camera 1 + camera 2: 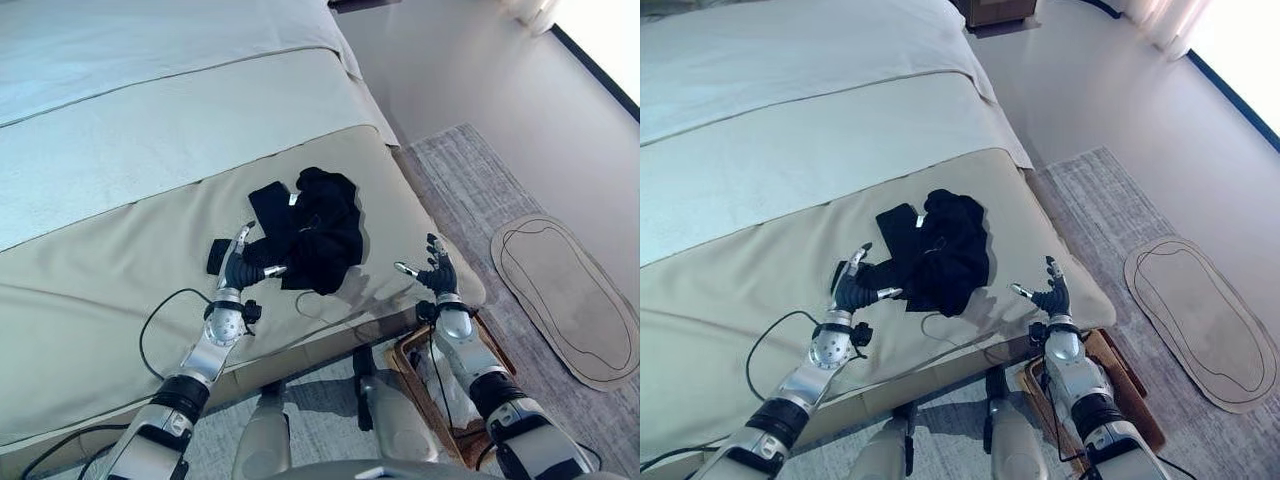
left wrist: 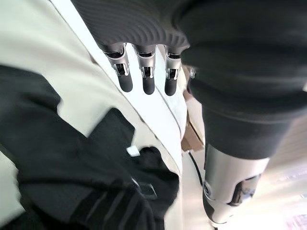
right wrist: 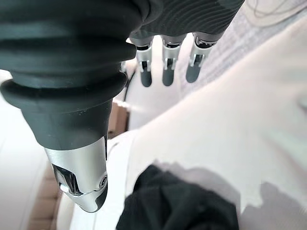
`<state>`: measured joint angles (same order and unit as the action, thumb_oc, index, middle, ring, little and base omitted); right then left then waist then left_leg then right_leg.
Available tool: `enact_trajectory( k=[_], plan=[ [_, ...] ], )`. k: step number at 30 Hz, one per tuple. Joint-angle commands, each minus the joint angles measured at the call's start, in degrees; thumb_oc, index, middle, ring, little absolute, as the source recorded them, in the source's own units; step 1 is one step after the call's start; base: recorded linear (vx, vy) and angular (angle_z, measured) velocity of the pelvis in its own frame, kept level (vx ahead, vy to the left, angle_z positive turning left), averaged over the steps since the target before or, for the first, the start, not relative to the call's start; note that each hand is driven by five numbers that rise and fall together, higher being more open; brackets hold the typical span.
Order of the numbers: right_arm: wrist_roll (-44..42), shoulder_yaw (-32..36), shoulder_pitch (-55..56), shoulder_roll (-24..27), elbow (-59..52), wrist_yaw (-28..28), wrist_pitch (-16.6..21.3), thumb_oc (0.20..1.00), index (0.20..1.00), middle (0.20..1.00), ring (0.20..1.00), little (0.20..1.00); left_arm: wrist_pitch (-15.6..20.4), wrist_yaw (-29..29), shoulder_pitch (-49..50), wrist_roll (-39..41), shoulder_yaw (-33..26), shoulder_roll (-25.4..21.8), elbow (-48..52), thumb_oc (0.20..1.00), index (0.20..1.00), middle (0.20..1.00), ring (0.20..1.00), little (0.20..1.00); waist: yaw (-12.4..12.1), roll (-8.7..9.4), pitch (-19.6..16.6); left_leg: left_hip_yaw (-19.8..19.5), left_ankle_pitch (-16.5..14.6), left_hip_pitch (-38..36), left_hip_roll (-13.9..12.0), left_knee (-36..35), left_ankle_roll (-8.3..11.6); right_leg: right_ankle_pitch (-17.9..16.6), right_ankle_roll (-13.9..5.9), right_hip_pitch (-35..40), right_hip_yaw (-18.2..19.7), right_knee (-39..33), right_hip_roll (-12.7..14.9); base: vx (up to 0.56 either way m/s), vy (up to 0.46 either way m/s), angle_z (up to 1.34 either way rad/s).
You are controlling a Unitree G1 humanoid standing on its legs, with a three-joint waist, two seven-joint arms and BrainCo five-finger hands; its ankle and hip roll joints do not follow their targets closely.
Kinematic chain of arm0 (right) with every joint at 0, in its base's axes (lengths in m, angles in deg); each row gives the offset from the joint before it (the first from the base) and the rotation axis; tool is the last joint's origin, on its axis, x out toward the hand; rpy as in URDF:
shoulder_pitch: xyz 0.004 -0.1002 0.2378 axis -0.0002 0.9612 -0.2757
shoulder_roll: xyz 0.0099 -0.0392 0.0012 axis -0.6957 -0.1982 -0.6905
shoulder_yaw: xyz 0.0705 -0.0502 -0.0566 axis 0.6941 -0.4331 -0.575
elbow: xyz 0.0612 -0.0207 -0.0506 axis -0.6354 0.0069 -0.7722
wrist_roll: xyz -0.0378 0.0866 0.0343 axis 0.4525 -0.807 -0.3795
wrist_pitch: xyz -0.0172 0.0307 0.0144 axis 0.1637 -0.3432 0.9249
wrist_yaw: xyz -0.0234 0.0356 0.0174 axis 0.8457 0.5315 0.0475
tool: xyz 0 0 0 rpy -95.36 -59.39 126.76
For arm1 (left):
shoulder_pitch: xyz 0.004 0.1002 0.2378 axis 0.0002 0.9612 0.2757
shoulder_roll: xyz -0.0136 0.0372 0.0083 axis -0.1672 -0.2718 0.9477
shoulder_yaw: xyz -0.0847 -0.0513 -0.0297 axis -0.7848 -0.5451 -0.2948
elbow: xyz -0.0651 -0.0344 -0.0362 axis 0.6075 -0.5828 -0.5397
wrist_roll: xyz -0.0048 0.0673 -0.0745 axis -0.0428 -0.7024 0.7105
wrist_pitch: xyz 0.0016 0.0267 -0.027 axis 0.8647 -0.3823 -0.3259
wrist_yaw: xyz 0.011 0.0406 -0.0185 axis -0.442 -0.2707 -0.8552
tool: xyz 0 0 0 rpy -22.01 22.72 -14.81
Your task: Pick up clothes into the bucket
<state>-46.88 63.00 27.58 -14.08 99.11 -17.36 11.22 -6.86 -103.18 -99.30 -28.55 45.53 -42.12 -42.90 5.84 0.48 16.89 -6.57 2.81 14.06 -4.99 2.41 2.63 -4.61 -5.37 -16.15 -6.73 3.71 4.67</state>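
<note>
A heap of black clothes (image 1: 312, 228) is seen lying on the beige bedspread (image 1: 120, 250) near the foot corner of the bed, with 1 flatter dark piece (image 1: 272, 205) spread at its far left side and a dark sleeve end joined to the heap at the near left. The left hand (image 1: 240, 264) is held just at the near-left edge of the heap, its fingers (image 2: 146, 79) straight and released, nothing being grasped; it is judged to be placed there so that the cloth can be gathered from that side. The right hand (image 1: 434, 270) is held over the bed's corner, well apart from the heap to its right, likewise relaxed and empty, its fingers (image 3: 165, 72) seen uncurled in its own wrist view; a two-sided scoop may be intended, though this cannot be confirmed. A wooden-rimmed container (image 1: 412, 357), taken to be the bucket, is seen on the floor below the right arm, against the bed's foot, so that lifted clothes need only be carried a short way down. An oval mat (image 1: 565, 300) lies on the grey rug (image 1: 480, 180) beyond. No garment is yet in the container, as far as can be told.
</note>
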Motion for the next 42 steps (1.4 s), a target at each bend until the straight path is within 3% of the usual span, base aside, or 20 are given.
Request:
enact_trajectory(
  k=[1,9,17,22,30,42],
  plan=[
    [-0.7,1.8,-1.9,-0.5,-6.8,1.9,4.2,1.0,1.0,1.0,1.0,1.0,0.3,-2.7,-7.9,-4.9,0.7,-1.9,-0.8,1.0,1.0,1.0,1.0,1.0,1.3,2.73,1.3,8.6,-5.2,1.3,1.4,8.3,0.76,-0.7,-3.77,-1.1,0.0,3.1,7.7,-0.09,0.021,0.25],
    [0.8,1.0,-5.0,0.0,-9.2,4.9,5.0,1.0,1.0,1.0,1.0,1.0,-3.1,-9.4,-18.5,-13.0,4.3,-5.0,-5.5,1.0,1.0,1.0,1.0,1.0,2.3,2.4,4.9,10.6,-4.6,6.2,1.8,8.8,0.03,-1.8,-4.15,-9.5,1.5,5.8,8.2,-0.06,0.049,0.06],
    [1.0,-1.3,-9.7,0.0,-8.4,7.1,6.0,1.0,1.0,1.0,1.0,1.0,-6.6,-17.1,-27.5,-14.9,3.4,-9.3,-8.3,1.0,1.0,1.0,1.0,1.0,3.1,3.65,11.0,10.8,-6.2,18.5,2.1,17.0,-0.36,-2.4,-4.41,-19.3,2.0,10.0,9.0,-0.08,0.023,-0.03],
    [1.1,-2.9,-11.8,-0.1,-9.4,7.4,6.6,1.0,1.0,1.0,1.0,1.0,-7.9,-20.7,-31.9,-16.5,3.3,-12.0,-7.9,1.0,1.0,1.0,1.0,1.0,3.5,3.72,11.8,10.6,-7.8,26.8,1.7,22.7,-0.3,-1.5,-4.26,-26.3,2.1,13.8,8.8,-0.05,-0.002,0.02],
    [1.3,-3.0,-12.6,0.3,-11.7,7.7,7.4,1.0,1.0,1.0,1.0,1.0,-8.9,-21.3,-37.3,-18.7,4.5,-13.8,-7.0,1.0,1.0,1.0,1.0,1.0,4.5,3.35,11.7,9.9,-9.6,34.3,1.6,27.9,-0.55,-0.2,-3.95,-33.6,3.1,18.1,8.7,0.0,0.0,0.0],
    [0.0,-3.5,-11.5,1.4,-12.5,4.0,8.6,1.0,1.0,1.0,1.0,1.0,-4.9,-16.6,-43.8,-20.5,11.8,-13.9,-6.6,1.0,1.0,1.0,1.0,1.0,5.9,2.36,10.5,10.5,-10.8,38.6,1.9,30.3,-1.25,0.2,-4.1,-38.8,4.7,20.3,8.5,0.0,0.023,-0.06]
  ],
)
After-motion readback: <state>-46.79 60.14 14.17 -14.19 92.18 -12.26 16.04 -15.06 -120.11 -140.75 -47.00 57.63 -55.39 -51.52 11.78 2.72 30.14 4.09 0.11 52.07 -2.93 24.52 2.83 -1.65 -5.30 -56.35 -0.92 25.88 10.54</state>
